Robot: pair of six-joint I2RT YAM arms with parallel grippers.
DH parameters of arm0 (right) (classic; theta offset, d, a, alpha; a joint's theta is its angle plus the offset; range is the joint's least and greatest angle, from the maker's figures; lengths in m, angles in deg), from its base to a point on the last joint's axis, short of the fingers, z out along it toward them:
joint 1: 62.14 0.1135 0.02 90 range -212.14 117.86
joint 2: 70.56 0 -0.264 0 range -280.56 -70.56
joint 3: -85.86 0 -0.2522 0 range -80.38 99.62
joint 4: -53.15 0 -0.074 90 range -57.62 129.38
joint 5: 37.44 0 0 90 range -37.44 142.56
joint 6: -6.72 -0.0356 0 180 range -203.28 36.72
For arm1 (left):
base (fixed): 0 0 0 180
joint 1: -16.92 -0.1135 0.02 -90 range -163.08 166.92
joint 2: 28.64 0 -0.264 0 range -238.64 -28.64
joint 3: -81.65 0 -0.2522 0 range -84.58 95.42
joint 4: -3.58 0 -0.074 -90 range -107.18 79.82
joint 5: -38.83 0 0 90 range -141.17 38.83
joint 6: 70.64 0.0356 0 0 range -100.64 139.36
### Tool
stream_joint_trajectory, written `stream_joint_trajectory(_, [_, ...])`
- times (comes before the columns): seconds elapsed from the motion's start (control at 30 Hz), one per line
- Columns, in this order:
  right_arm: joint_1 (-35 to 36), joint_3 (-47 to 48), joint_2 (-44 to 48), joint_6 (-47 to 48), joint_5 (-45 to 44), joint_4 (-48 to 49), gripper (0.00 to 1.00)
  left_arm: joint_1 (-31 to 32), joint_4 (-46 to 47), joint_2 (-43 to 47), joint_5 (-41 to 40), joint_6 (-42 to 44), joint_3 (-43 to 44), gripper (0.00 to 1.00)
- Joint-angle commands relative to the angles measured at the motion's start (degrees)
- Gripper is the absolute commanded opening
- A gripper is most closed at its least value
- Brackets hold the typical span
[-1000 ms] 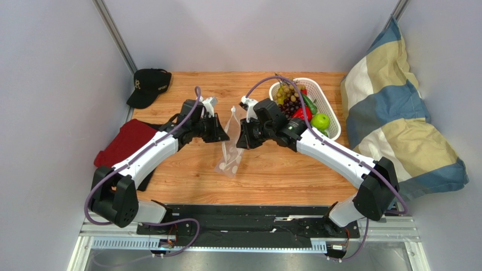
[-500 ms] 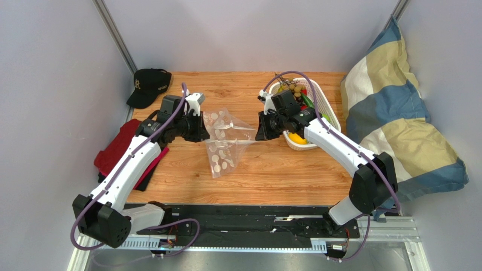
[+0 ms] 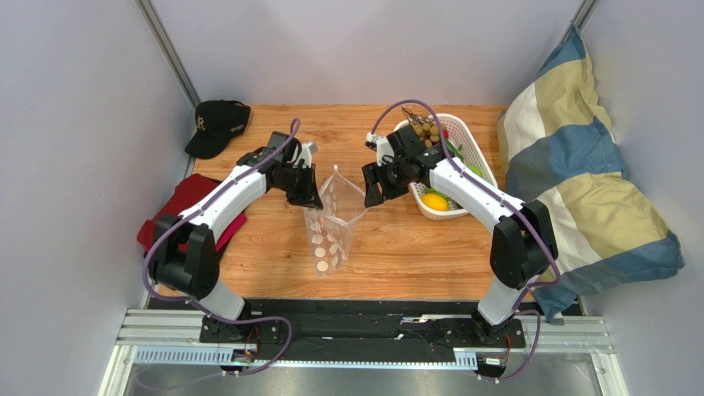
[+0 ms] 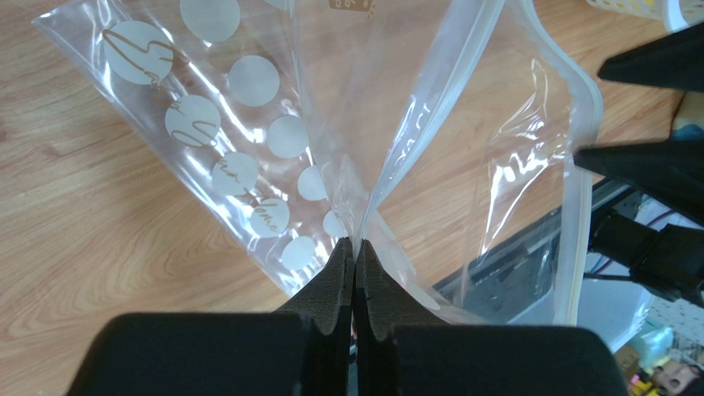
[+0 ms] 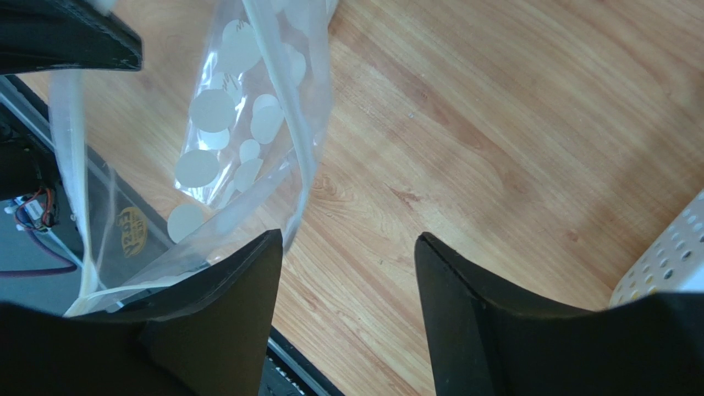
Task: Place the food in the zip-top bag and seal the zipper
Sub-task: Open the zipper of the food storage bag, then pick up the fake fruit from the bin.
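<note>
The zip-top bag (image 3: 335, 224), clear with white dots, hangs mouth-up over the middle of the table. My left gripper (image 3: 312, 191) is shut on its left rim. The left wrist view shows the fingertips (image 4: 354, 246) pinching the bag's film (image 4: 273, 140), and the zipper (image 4: 580, 165) curves along the open mouth. My right gripper (image 3: 369, 186) stands open beside the bag's right rim. In its wrist view nothing lies between the jaws (image 5: 347, 239), and the bag (image 5: 240, 124) brushes past the left finger. The food, grapes (image 3: 425, 132) and a lemon (image 3: 435, 202), lies in the basket.
The white basket (image 3: 475, 153) stands right of the right gripper, and its corner (image 5: 669, 264) shows in the right wrist view. A black cap (image 3: 216, 124) lies at the back left, a red cloth (image 3: 186, 210) at the left edge, a striped pillow (image 3: 578, 181) at the right.
My right gripper has opened and let go of the bag's rim. The mouth, stretched wide before, has narrowed. The left gripper moved right with the bag still pinched.
</note>
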Motion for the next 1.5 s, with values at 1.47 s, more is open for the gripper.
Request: stream_joint_trajectory(1.47, [-30.32,15.99,-14.01,41.22,-22.20,-6.01,0.86,3.02,5.16,-13.25,5.04,-6.70,8.95,0.00])
